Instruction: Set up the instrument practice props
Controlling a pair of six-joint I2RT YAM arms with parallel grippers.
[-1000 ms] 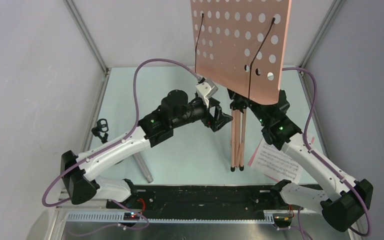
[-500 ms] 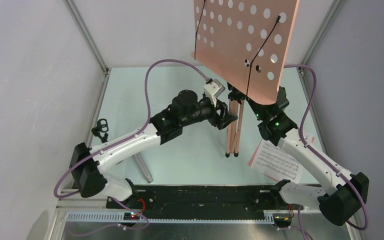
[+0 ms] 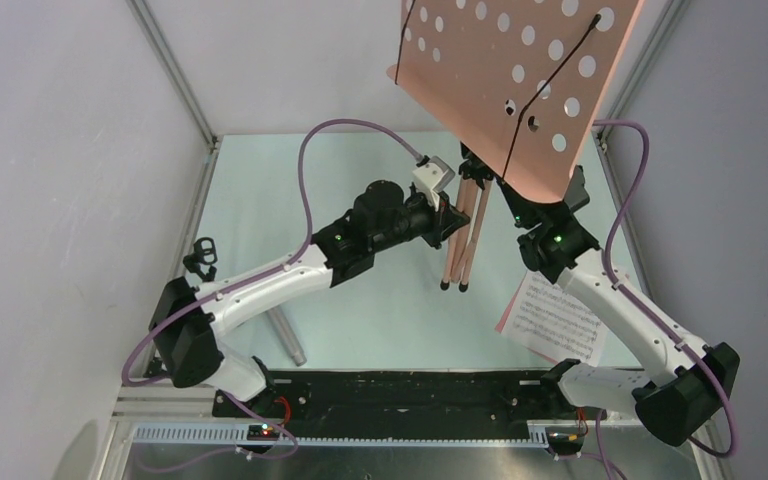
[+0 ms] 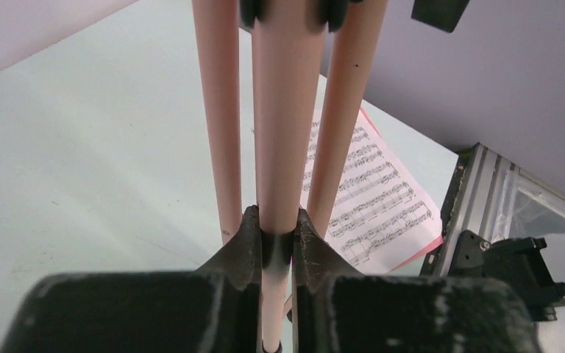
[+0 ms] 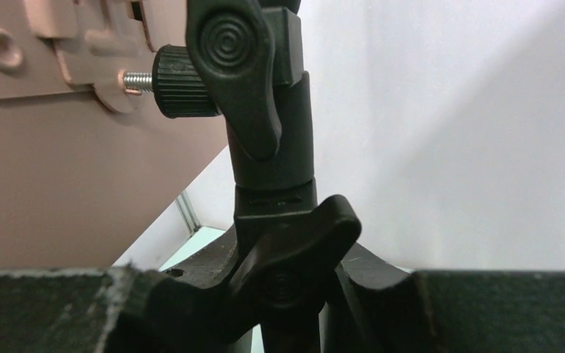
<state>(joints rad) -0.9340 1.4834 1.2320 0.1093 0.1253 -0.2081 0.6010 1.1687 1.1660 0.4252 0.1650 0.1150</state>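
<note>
The salmon-pink music stand (image 3: 520, 80) leans over the table, its perforated desk high at the top right. Its three legs (image 3: 457, 250) are folded together. My left gripper (image 3: 450, 222) is shut on the middle leg tube (image 4: 279, 110), with the jaws (image 4: 277, 220) pinching it from both sides. My right gripper (image 3: 526, 206) is shut on the stand's black clamp hub (image 5: 294, 243) just under the desk. A sheet-music page (image 3: 552, 320) lies flat at the right and shows behind the legs (image 4: 371, 191). The small black mic stand (image 3: 200, 256) sits at the left edge. The grey microphone (image 3: 287, 338) lies partly under my left arm.
Grey walls and metal frame posts (image 3: 175, 80) close in the pale green table (image 3: 260, 190) on three sides. A black rail (image 3: 400, 392) with the arm bases runs along the near edge. Purple cables (image 3: 350, 125) loop over both arms.
My left gripper has reached the legs and shut on the middle tube. The stand has tilted, its desk swinging right and up and its feet moving back and left.
</note>
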